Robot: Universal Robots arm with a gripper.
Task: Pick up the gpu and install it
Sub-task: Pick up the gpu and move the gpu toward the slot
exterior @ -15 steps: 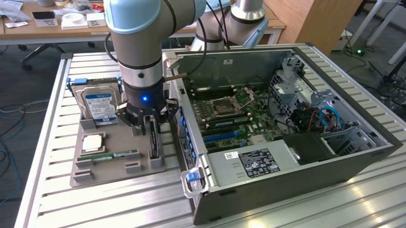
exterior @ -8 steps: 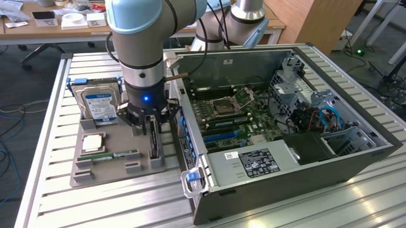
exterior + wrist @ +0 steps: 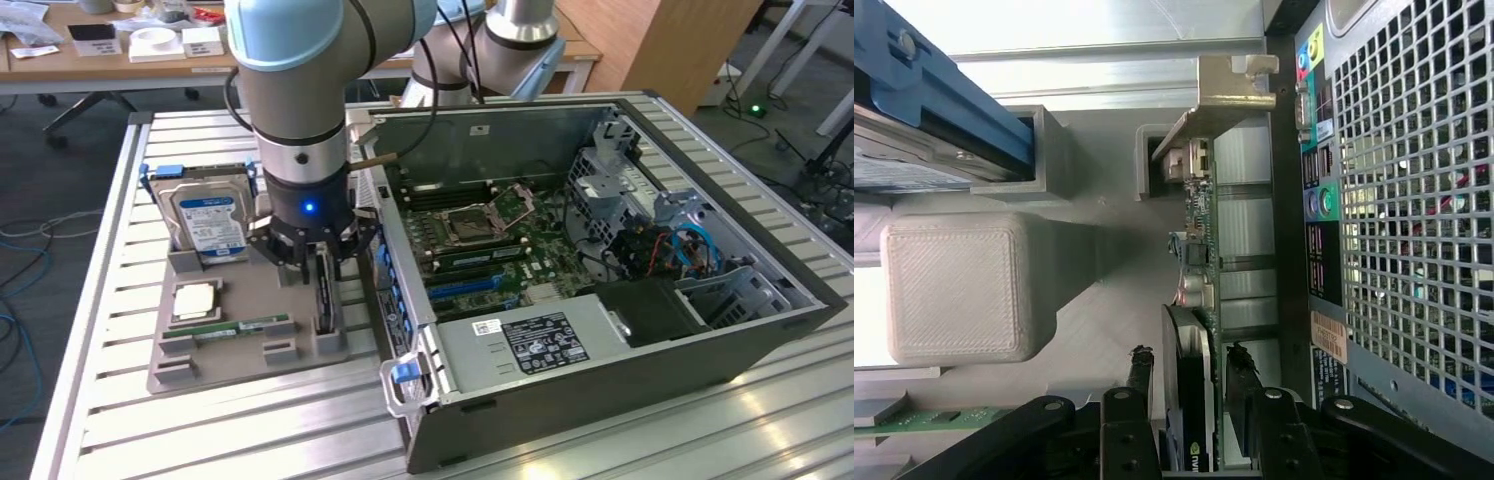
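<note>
The gpu (image 3: 324, 296) stands on its edge in a slot at the exterior view's right side of a grey holder tray (image 3: 180, 372). In the wrist view the gpu (image 3: 1194, 290) runs away from the camera, a dark card with a silver end bracket (image 3: 1220, 100). My gripper (image 3: 318, 262) is lowered straight over it. Its two black fingers (image 3: 1140, 372) stand on either side of the card's near end, each with a thin gap to the card. The gripper (image 3: 1189, 375) is open and straddles the gpu without lifting it.
The open computer case (image 3: 747, 300) lies close to the tray, on the exterior view's right, with its motherboard (image 3: 487, 235) exposed. Its perforated rear panel (image 3: 1399, 200) is near the card. A hard drive (image 3: 211, 222), a RAM stick (image 3: 243, 326) and a CPU (image 3: 196, 298) share the tray.
</note>
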